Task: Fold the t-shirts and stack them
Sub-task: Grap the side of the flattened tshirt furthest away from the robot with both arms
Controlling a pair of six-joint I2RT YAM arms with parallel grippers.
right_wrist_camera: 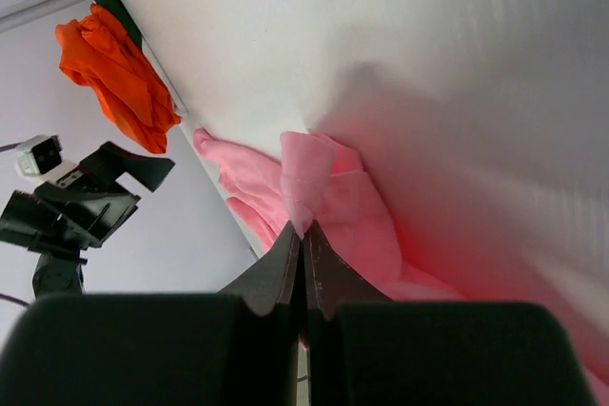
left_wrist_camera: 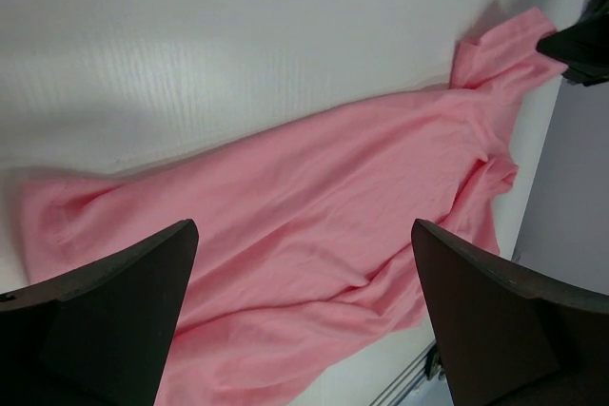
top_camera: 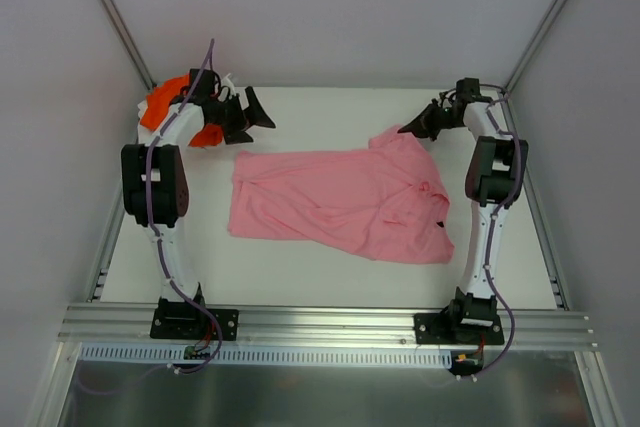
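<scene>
Orange shirt (top_camera: pixel 160 107): bunched, up-left of the pink shirt (top_camera: pixel 330 197), close by. Left gripper (top_camera: pixel 252 115): fingers spread, empty, near the pink shirt's left end. Right gripper (right_wrist_camera: pixel 303 244): pinched on its far right corner. Your risk: the thin pinch slips, or a one-sided pull bunches the cloth.

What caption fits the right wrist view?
Right pincer shut on an edge of the pink shirt; orange shirt crumpled beyond.

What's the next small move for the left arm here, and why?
Probably lower the open left gripper onto the far left corner of the light pink cloth t-shirt and pinch it. The right gripper is shut on the shirt's far right corner, while the left holds nothing and hovers near that left end, so the shirt is held on one side only.
</scene>
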